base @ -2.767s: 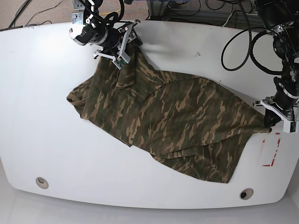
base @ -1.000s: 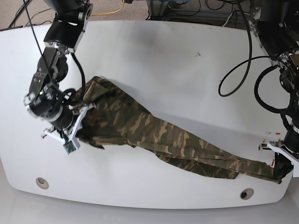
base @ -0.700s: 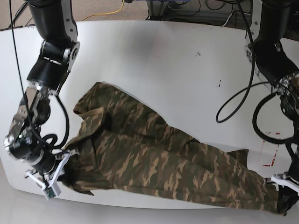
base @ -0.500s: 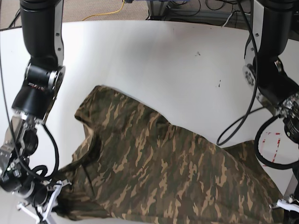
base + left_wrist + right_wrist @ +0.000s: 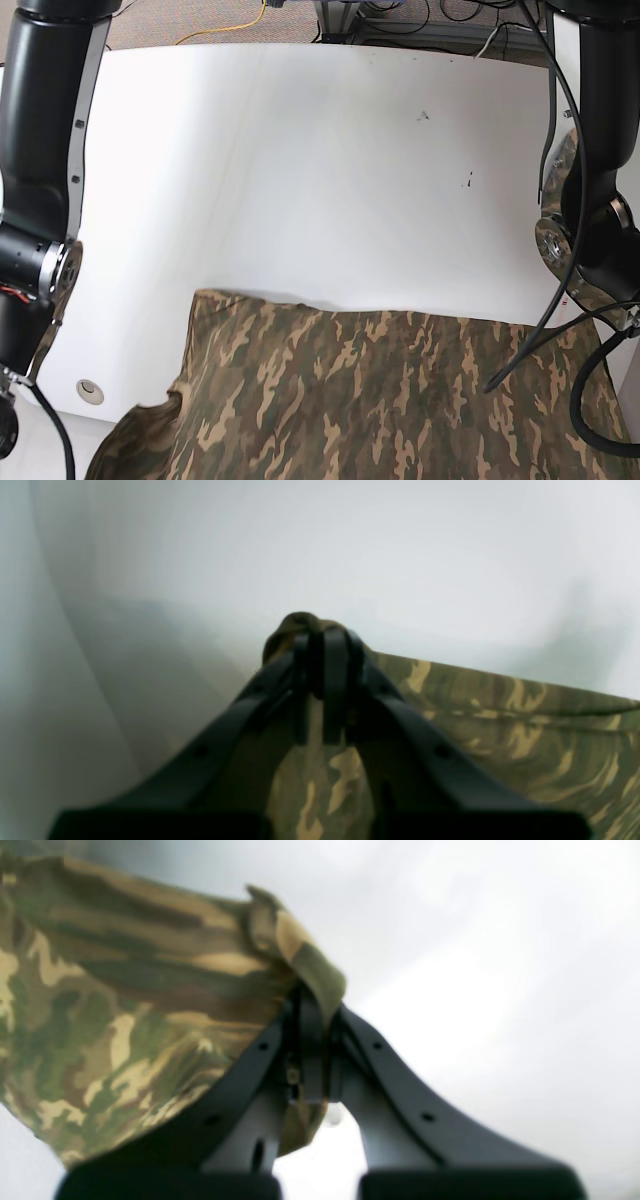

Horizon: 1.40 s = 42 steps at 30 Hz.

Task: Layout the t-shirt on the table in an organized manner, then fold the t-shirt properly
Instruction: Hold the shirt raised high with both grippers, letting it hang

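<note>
The camouflage t-shirt [image 5: 380, 400] is stretched wide across the near part of the white table [image 5: 300, 180], and its lower part runs out of the base view. In the left wrist view my left gripper [image 5: 322, 647] is shut on a bunched bit of the t-shirt [image 5: 500, 720]. Seen from the right wrist, my right gripper [image 5: 312, 1012] is shut on a folded edge of the t-shirt [image 5: 125, 990]. Both grippers lie below the bottom edge of the base view, where only the arms show at the left [image 5: 40, 150] and right [image 5: 590, 230] sides.
A round grommet hole [image 5: 90, 390] sits near the shirt's left side. Small dark specks [image 5: 423, 116] mark the far part of the tabletop. Cables [image 5: 400, 15] lie beyond the table's far edge.
Both arms have pulled toward the near edge and their grippers have passed out of the base view. The shirt has gone from a broad slanted sheet to a wide spread sheet, closer to the camera.
</note>
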### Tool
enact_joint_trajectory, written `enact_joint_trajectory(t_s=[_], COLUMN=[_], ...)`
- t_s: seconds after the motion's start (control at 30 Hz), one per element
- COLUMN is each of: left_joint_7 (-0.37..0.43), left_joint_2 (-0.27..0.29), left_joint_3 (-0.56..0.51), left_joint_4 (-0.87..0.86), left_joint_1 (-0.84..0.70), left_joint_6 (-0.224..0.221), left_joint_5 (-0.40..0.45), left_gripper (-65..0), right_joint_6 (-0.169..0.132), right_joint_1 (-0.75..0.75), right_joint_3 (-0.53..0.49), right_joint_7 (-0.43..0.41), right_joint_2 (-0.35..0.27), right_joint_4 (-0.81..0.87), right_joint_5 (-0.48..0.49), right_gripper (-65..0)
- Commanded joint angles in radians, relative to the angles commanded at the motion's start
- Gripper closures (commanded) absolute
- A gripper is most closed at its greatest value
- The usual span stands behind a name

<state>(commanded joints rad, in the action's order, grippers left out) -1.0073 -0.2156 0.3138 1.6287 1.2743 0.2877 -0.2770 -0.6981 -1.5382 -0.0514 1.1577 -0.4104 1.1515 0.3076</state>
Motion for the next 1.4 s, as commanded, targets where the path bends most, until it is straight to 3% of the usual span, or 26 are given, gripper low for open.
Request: enact_joint_trajectory(t_s=[0.53,1.0,1.4], left_joint_7=[0.000,0.000,0.002], left_joint_2=[-0.046,-0.046,-0.043], left_joint_3=[-0.072,-0.072,-0.101], left_joint_4=[-0.166,-0.180,-0.176], left_joint_1=[0.213,0.215,0.216], left_joint_6=[0.003,0.005,0.005], left_joint_5=[-0.009,-0.009,-0.009], left_gripper=[-0.4,-0.4,-0.4], right_joint_6=[0.000,0.000,0.000], right_joint_1=[-0.020,-0.020,-0.020], right_joint_3=[-0.078,-0.078,-0.081], right_joint_7=[0.003,0.015,-0.026], right_joint_2=[-0.038,-0.057,-0.072], right_joint_4=[-0.044,-0.043,-0.049], right_joint_5=[0.002,0.002,0.000], right_gripper=[0.0,0.0,0.0])
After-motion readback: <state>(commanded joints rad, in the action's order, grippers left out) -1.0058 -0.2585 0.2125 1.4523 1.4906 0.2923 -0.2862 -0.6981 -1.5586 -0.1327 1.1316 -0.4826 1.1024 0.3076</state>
